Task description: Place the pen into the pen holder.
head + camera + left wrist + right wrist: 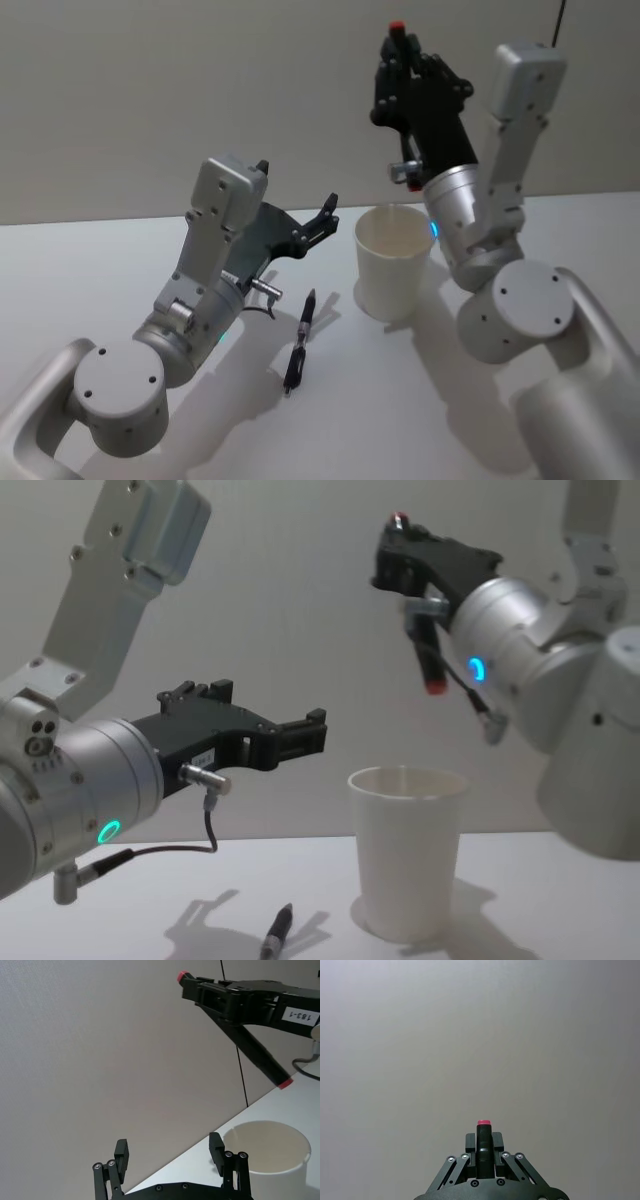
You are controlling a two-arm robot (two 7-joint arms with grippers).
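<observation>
Holding a pen (428, 650) clamped in right gripper (484, 1145) above the cup (393, 275), I judge it lined up for the drop; left gripper (168, 1152) hangs open, empty, over a second pen (300, 340).

Pen holder (393, 262): white paper, matt, smooth wall, rolled rim. Table (120, 270) under it: white, matt, smooth. Loose pen (300, 340) just left of the holder: black, looks plastic, faint sheen. Clamped pen (428, 658) above the holder: black matt barrel, red tips at both ends. Left gripper (169, 1144), left of the holder: matt black links, metal or plastic can't tell, small bright screw heads. Right gripper (483, 1140), above the holder: same matt black, same bright screws. Arm shells (520, 300) either side of the holder: silver-grey, smooth, satin. Cable plug (197, 777) left of the holder: bare metal, glossy. Wall (150, 80) behind the holder: off-white, matt.
</observation>
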